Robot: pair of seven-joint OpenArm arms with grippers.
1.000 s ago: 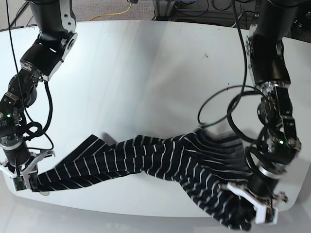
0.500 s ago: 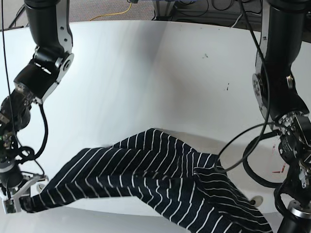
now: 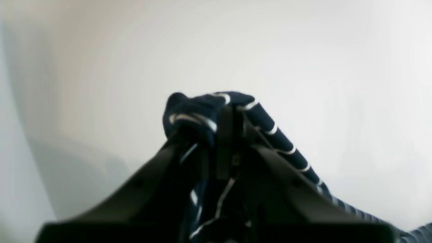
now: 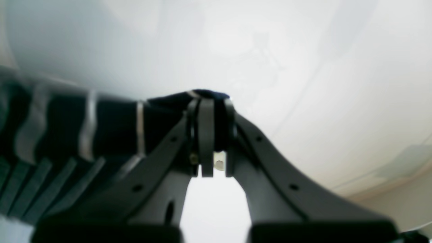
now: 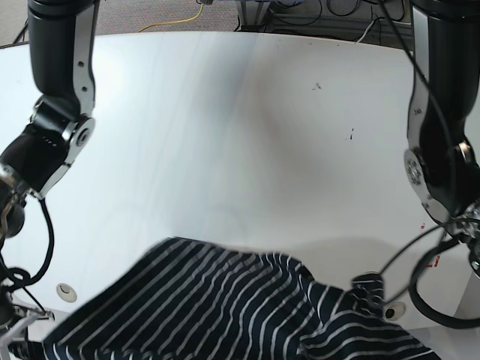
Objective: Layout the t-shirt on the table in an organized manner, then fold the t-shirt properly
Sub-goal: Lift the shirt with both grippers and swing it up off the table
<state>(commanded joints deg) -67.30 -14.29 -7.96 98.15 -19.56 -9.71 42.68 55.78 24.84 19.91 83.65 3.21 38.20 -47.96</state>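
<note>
T-shirt (image 5: 225, 307) pulled nearer vs earlier | L gripper (image 3: 229, 114) & R gripper (image 4: 209, 111) clamping fabric

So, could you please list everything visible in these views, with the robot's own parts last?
t-shirt: one, very dark navy with thin white stripes, spread along the table's near edge, both ends lifted.
table: one, glossy white, filling the base view.
round holes: two, near edge, one on each side.
red marking: one, beside the right arm.
yellow cable: one, on the floor beyond the table.
right claw: shut on a shirt edge.
left claw: shut on bunched shirt fabric.
</note>
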